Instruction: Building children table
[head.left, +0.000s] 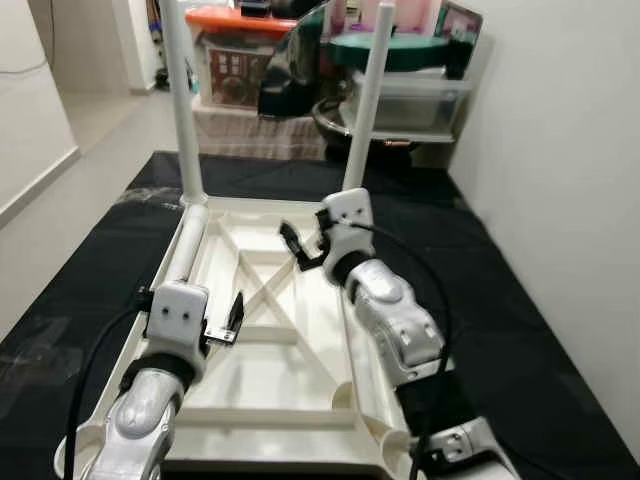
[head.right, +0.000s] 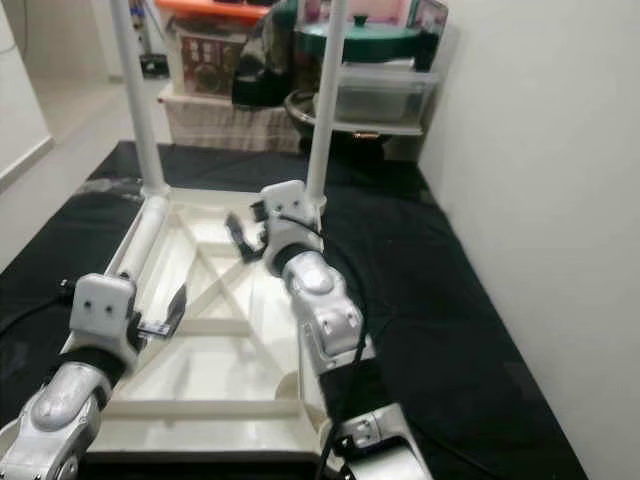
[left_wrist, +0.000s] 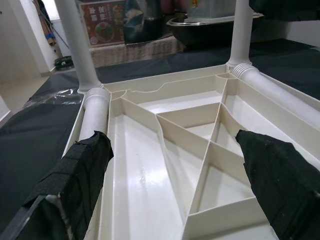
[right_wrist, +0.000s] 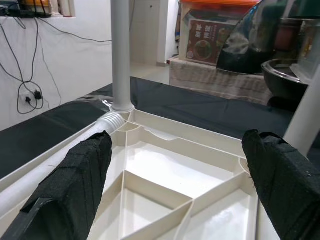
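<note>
A white plastic children's table (head.left: 262, 352) lies upside down on a black cloth (head.left: 500, 300), its ribbed underside facing up. Two white legs stand upright in its far corners, the far left leg (head.left: 180, 100) and the far right leg (head.left: 368, 95). A white tube (head.left: 188, 248) lies along the left rim, just beyond my left gripper (left_wrist: 172, 142). That gripper hovers open over the near left part of the underside, with nothing between its fingers. My right gripper (right_wrist: 177, 145) is open too, above the far right part near the right leg's base, and holds nothing.
Behind the table stand a box with an orange lid (head.left: 240, 55), a clear bin under a green lid (head.left: 410, 80) and a dark pot (head.left: 335, 115). A white wall (head.left: 560, 150) runs close along the right. Bare floor (head.left: 90, 120) lies to the left.
</note>
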